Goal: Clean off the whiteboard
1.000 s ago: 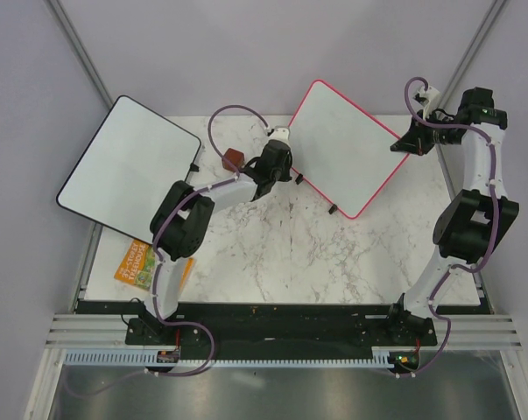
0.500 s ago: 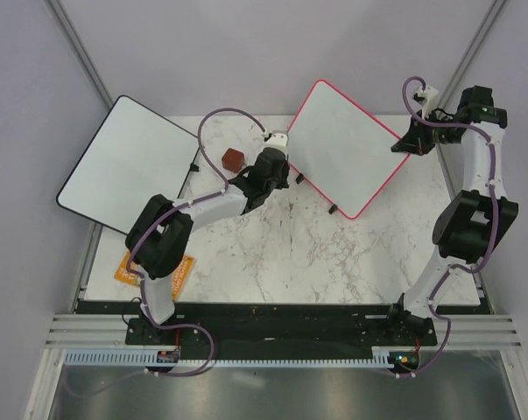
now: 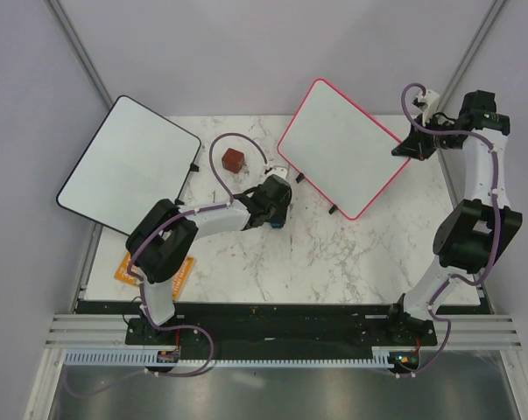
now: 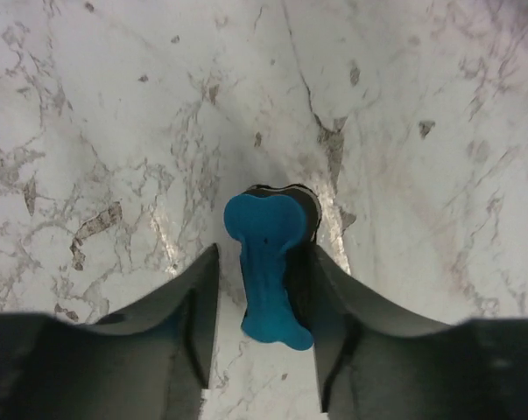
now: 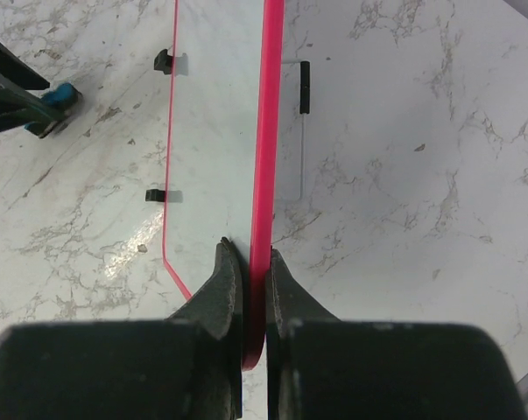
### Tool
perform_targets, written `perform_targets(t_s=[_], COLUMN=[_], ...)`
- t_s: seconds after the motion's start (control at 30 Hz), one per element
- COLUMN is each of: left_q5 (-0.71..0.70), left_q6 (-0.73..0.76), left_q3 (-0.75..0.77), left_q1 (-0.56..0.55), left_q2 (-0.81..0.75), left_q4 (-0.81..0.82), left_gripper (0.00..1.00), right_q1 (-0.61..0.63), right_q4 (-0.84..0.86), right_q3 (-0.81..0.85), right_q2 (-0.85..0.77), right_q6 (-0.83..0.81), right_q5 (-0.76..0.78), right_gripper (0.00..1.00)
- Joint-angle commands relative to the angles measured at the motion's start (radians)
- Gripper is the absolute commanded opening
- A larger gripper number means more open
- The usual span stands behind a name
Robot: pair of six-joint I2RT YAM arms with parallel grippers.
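Observation:
The whiteboard with its pink frame is held tilted above the far right of the marble table, and its face shows no writing. My right gripper is shut on its right corner, the fingers pinching the pink frame. A blue eraser with a black pad rests on the marble between the fingers of my left gripper. That gripper is open, with a gap showing on the left side. From above, the left gripper sits low on the table, left of the whiteboard's lower edge.
A larger black-framed white board overhangs the table's far left corner. A small reddish-brown cube lies behind the left gripper. An orange booklet lies at the left edge beside the left arm.
The left gripper swung from the whiteboard's left edge down to the table and opened around the eraser. The whiteboard's left corner shifted slightly; the right grip is unchanged.

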Motion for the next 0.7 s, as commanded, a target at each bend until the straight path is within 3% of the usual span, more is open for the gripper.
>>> perform_targets(t_s=[0.0,0.23,0.27,0.67], left_q5=[0.02,0.016,0.012,0.003], left_q6=[-0.068,-0.042,-0.04,-0.028], left_q3=[-0.026,-0.043,-0.044,-0.03], left_q1=[-0.002,-0.013,-0.013,-0.015], left_q2=[-0.067,-0.09,-0.092,-0.07], left_q4=[-0.048,-0.06,-0.062,-0.065], left_gripper=[0.61,0.83,0.9,0.96], right_q1=[0.029,0.02,0.015,0.006], right_q4=[-0.349,-0.268,-0.259,-0.3], right_q3=[-0.15,-0.257,-0.274,-0.135], right_q2=[0.081,0.069,0.071,0.146], right_q6=[-0.215,-0.205,-0.203,-0.145], right_q5=[0.204,0.183,0.186,0.187], right_gripper=[0.0,0.0,0.0,0.02])
